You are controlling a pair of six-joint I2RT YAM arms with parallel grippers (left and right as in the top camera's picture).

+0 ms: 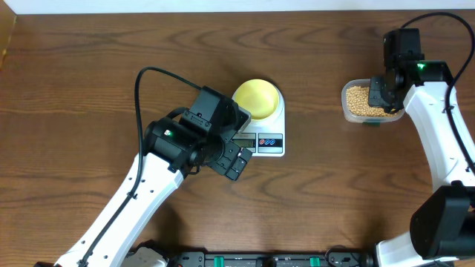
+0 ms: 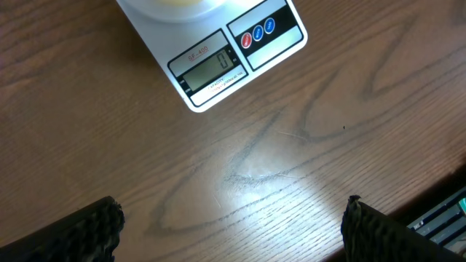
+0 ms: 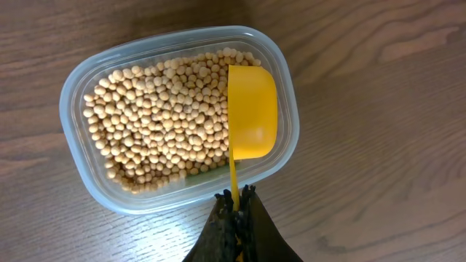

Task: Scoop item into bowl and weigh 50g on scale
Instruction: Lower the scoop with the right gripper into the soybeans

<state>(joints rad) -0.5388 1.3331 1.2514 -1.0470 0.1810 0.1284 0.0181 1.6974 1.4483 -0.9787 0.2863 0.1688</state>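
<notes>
The pale-yellow bowl (image 1: 257, 99) sits on the white scale (image 1: 269, 139), whose display (image 2: 212, 68) reads 0. My left gripper (image 2: 231, 225) hangs open over bare wood just in front of the scale, nothing between its fingers (image 2: 91, 233). At the right a clear plastic tub (image 3: 102, 69) holds the beans (image 3: 160, 116). My right gripper (image 3: 238, 200) is shut on the thin handle of a bright yellow scoop (image 3: 251, 109). The scoop's cup lies over the right end of the tub, above the beans, and it looks empty.
The table's front edge and black rail (image 2: 444, 218) run at the lower right of the left wrist view. The left arm (image 1: 148, 178) stretches from the lower left toward the scale. The right arm (image 1: 438, 126) runs down the right side.
</notes>
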